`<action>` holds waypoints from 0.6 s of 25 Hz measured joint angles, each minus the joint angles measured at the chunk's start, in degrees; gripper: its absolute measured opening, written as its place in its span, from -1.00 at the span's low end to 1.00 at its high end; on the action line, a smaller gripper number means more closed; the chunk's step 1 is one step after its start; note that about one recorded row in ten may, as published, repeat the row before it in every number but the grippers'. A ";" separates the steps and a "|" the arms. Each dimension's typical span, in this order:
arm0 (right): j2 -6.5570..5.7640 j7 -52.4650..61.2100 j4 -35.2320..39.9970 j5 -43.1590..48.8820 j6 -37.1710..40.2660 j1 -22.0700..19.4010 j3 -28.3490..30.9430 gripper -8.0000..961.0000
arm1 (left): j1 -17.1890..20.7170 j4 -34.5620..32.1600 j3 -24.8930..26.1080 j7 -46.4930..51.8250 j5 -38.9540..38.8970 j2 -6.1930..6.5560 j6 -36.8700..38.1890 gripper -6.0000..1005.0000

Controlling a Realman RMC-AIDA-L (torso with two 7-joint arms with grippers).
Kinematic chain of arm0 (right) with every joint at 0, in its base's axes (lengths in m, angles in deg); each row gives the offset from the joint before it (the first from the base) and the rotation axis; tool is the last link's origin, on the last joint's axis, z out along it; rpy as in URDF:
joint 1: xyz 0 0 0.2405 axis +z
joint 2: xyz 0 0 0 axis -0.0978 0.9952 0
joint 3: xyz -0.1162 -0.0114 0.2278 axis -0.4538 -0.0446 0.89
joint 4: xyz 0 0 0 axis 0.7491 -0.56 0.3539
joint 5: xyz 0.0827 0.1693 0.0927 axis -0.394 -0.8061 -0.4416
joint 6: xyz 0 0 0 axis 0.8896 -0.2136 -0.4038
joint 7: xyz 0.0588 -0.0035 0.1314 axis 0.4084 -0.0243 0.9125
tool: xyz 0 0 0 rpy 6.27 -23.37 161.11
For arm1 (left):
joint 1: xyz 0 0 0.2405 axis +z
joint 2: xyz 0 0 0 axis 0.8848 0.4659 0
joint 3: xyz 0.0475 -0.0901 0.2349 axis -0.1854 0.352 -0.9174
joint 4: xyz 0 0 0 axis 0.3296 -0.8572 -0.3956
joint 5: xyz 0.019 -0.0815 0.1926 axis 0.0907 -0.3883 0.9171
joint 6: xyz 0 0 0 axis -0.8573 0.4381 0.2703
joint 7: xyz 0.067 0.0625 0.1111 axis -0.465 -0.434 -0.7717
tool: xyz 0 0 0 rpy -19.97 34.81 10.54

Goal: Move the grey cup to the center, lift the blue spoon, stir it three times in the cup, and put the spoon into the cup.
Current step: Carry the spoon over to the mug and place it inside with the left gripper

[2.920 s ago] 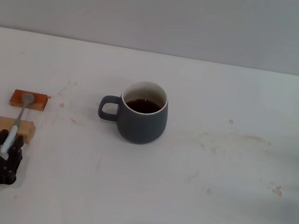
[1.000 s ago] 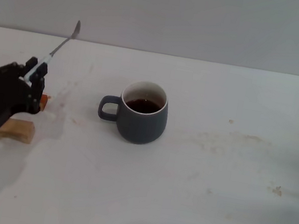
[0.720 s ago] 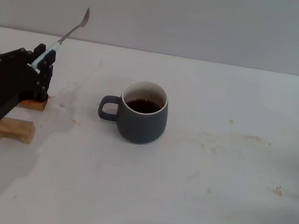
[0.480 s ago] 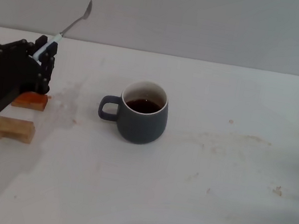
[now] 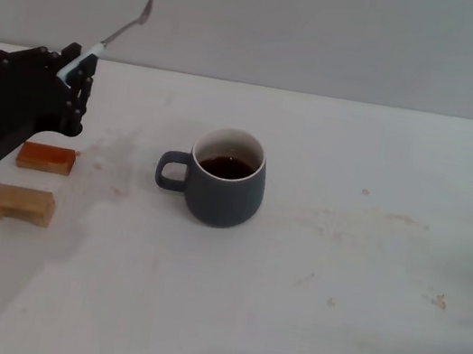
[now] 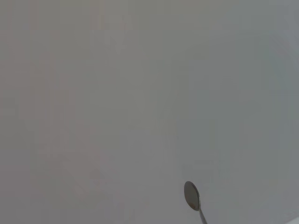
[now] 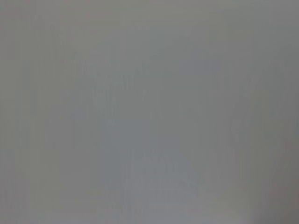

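While the left gripper (image 5: 78,76) clamps the blue spoon (image 5: 119,26) aloft left of the grey cup (image 5: 225,180) at the table's (image 5: 335,295) middle, a tilted descent could clip the rim. Left wrist view: only the spoon's bowl (image 6: 191,195). Right gripper unseen.

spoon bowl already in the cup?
No, the left gripper holds the blue spoon raised in the air, off to the left of the grey cup.
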 joint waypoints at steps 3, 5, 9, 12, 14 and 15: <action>0.03 0.00 -0.07 0.00 0.27 -0.37 0.00 -0.99 | 1.01 4.54 -0.01 -2.47 0.01 0.10 -4.80 -0.72; 0.03 0.00 -0.08 0.00 0.45 -0.59 0.00 -0.99 | 1.74 8.62 -0.12 -4.06 0.03 0.40 -9.05 -0.71; 0.08 0.00 -0.04 -0.13 0.94 -1.20 0.00 -0.99 | 2.24 13.39 -0.08 -6.57 0.04 0.60 -14.60 -0.71; 0.06 0.00 -0.07 -0.31 1.86 -2.27 0.18 -0.99 | 1.47 16.31 0.14 -9.99 -0.05 0.22 -19.97 -0.71; 0.06 0.00 -0.11 -0.33 2.30 -2.67 0.28 -0.99 | 1.21 16.80 0.14 -10.61 -0.10 0.12 -20.85 -0.71; 0.05 0.00 -0.13 -0.34 2.81 -3.09 0.40 -0.99 | 0.80 17.34 0.14 -11.37 -0.17 -0.03 -22.23 -0.71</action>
